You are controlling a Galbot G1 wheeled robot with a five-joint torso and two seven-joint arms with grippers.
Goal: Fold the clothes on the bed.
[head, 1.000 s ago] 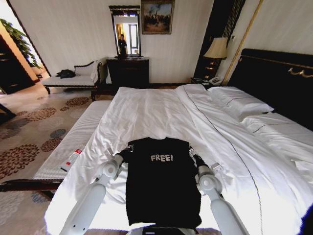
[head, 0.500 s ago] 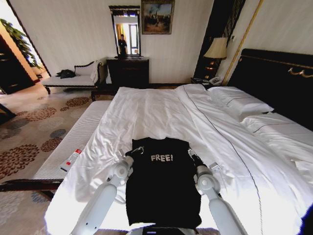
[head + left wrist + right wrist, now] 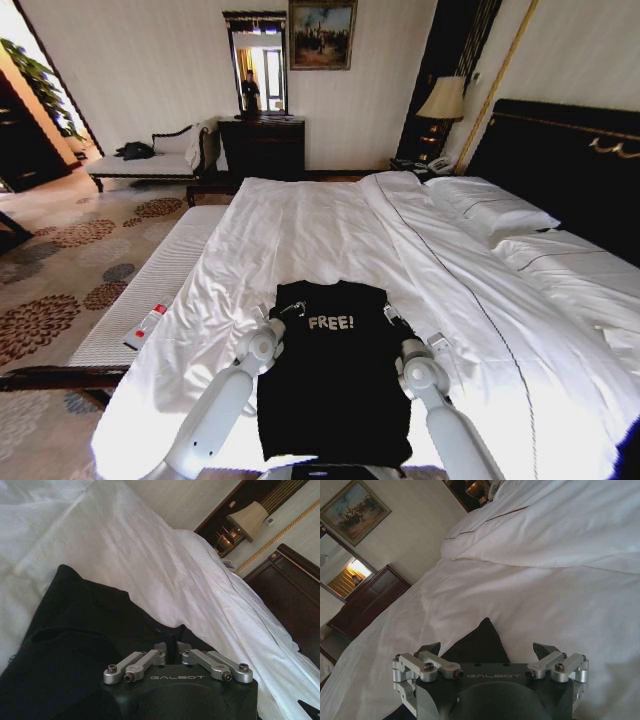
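At lower centre, the T-shirt (image 3: 332,368) lies flat on the bed (image 3: 330,230). I am opening my left hand (image 3: 291,310) at its shoulder, ready to fold. My right hand (image 3: 387,313) straddles the opposite corner, fingers spread.

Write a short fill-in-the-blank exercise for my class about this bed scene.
1. The T-shirt lying on the bed is ____ in colour.
2. Its white chest lettering reads ____.
3. The left hand is ____ on the T-shirt.
4. The right hand has its fingers ____.

Missing words: black; FREE!; opening; open
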